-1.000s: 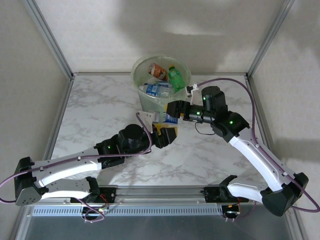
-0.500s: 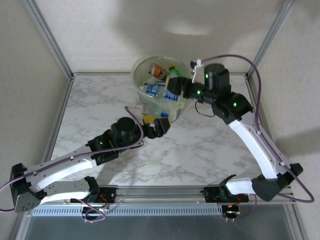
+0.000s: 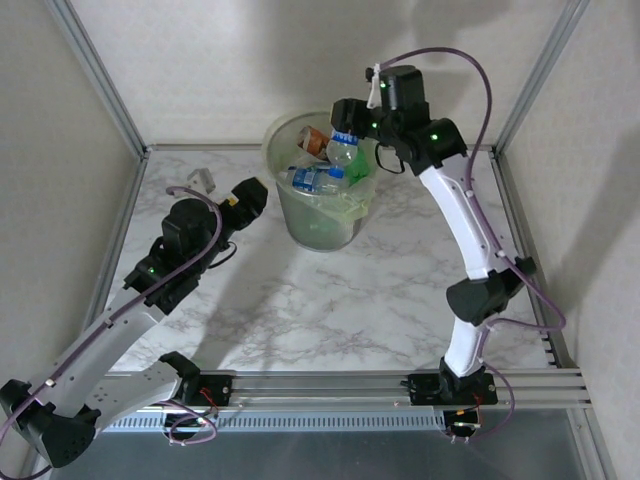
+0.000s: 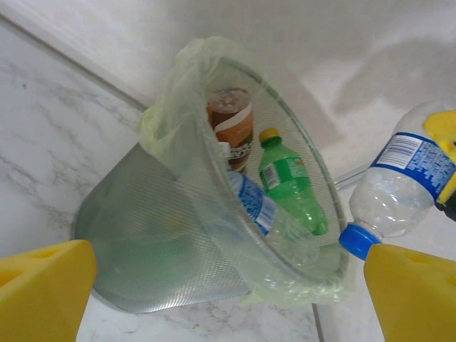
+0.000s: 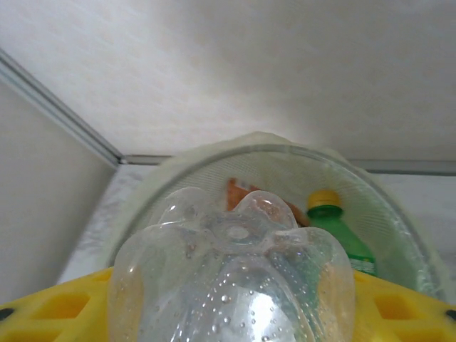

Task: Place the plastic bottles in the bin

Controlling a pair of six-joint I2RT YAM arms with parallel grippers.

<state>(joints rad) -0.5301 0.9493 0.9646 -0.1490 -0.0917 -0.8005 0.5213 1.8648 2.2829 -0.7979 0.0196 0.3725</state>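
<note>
Have the right fingers point(image 5: 57, 306) clamped on a clear held bottle point(image 4: 399, 189), gripped near its base, blue cap point(image 4: 356, 240) pointing down over the right side of the bin point(image 3: 318, 215) mouth. Reading the left fingers point(image 4: 43, 285) as wide apart, holding nothing, hovering above the table point(image 3: 380, 290) just left of the bin.

Risks, as judged:
- Could clip the rim on release. From the left wrist view, sits nearer the right lip than the centre. Would bounce out onto the table.
- Could land on the pile and roll back over the edge. Looks stacked high against the far wall.
- Could slip early. Smooth plastic, droplets inside, gripped at one end only.
- Could snag the loose liner bag point(image 4: 285, 292) draped over the rim and drag a light bin along.
- Could nudge the bin if the left arm swings right from so close.

Counts:
- Bottles: four seen. One held, three in the bin: orange-label bottle point(image 4: 229, 125), green bottle point(image 4: 288, 182) with a yellow cap, blue-label bottle point(image 4: 251, 203). Cannot tell whether more lie underneath.
- Bin: one, with one liner.
- Small grey item point(image 3: 200, 178): one, the camera mount on the left arm.
</note>
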